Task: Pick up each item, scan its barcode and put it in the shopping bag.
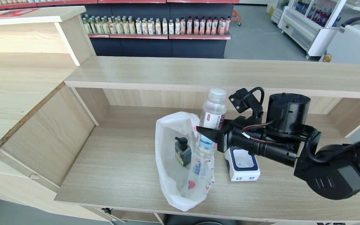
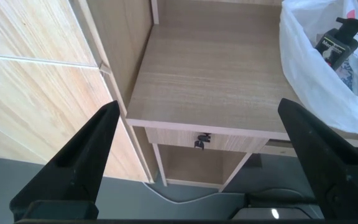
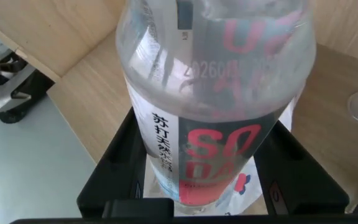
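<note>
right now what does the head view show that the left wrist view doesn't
Head view: the water bottle held in the right jaws, beside the white scanner. Left wrist view: the left jaws open, and a lock under the counter. Both: the shopping bag holding a dark pump bottle.

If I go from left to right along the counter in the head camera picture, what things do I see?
Small dark pump bottle inside the shopping bag → clear bottle → white scanner.
</note>
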Robot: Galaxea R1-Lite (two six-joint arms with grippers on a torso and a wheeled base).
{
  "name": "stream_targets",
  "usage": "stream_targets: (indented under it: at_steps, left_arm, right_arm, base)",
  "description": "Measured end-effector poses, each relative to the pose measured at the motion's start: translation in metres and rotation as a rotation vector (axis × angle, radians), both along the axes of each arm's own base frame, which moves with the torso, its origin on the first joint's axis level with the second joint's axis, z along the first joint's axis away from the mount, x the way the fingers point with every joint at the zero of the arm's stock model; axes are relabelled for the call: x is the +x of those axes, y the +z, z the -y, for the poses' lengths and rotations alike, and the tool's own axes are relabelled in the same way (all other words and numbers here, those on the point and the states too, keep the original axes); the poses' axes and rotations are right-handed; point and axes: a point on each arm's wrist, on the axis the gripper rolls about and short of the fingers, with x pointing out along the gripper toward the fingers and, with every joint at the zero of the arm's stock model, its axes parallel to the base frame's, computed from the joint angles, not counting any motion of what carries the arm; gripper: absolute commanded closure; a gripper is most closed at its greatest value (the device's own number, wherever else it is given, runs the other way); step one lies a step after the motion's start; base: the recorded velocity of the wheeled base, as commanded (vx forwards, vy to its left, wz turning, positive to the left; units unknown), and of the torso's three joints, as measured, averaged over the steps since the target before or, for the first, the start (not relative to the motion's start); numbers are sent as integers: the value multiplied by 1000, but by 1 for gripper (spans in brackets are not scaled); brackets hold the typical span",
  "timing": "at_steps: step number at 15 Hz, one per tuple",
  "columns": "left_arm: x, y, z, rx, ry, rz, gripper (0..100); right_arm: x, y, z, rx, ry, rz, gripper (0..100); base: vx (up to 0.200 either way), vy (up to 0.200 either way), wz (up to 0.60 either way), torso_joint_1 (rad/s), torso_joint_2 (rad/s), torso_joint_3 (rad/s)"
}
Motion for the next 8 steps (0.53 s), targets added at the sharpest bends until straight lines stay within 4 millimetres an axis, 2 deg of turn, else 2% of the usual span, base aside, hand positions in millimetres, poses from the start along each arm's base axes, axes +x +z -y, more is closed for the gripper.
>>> stream_targets:
  at_steps: [3, 8]
  left_arm:
    - [0, 0, 0, 0, 0, 0, 0]
    - [0, 0, 0, 0, 0, 0, 0]
  right_arm:
    - [-10, -9, -13, -13, 90, -28, 100]
    - [-14, -29, -26, -29, 129, -104, 100]
  base:
    - [0, 0, 0, 0, 0, 0]
    - [0, 0, 0, 0, 0, 0]
